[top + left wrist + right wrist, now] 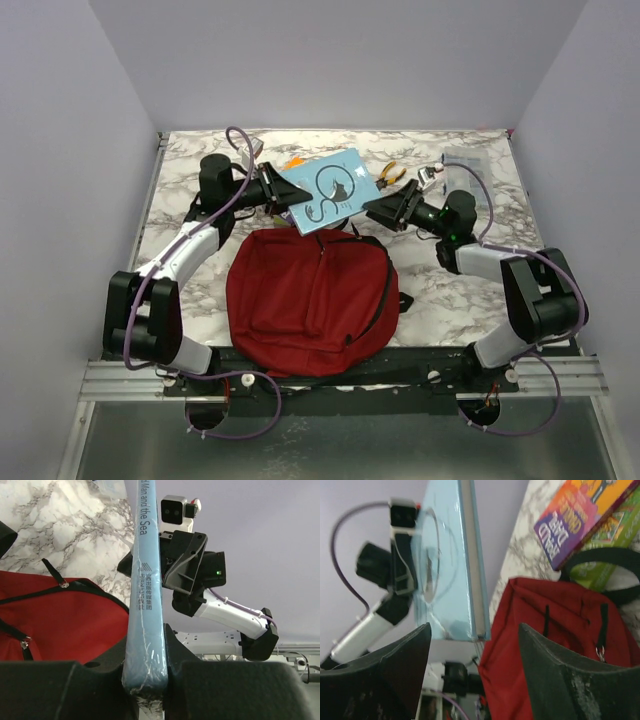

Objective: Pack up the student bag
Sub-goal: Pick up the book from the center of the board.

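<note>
The dark red student bag (308, 297) lies flat at the near middle of the marble table, its top handle toward the far side. My left gripper (290, 192) is shut on the left edge of a light blue book (330, 189) and holds it raised above the bag's far end; its spine (146, 570) runs up between my fingers in the left wrist view. My right gripper (375, 207) is open at the book's right corner, not holding it. In the right wrist view the book (451, 565) hangs ahead of the open jaws, next to the bag (555, 645).
An orange and purple book (575, 520) lies on a green one (607, 555) beyond the bag. Yellow-handled pliers (390, 175) and a clear sleeve (470, 165) lie at the far right. Walls enclose three sides.
</note>
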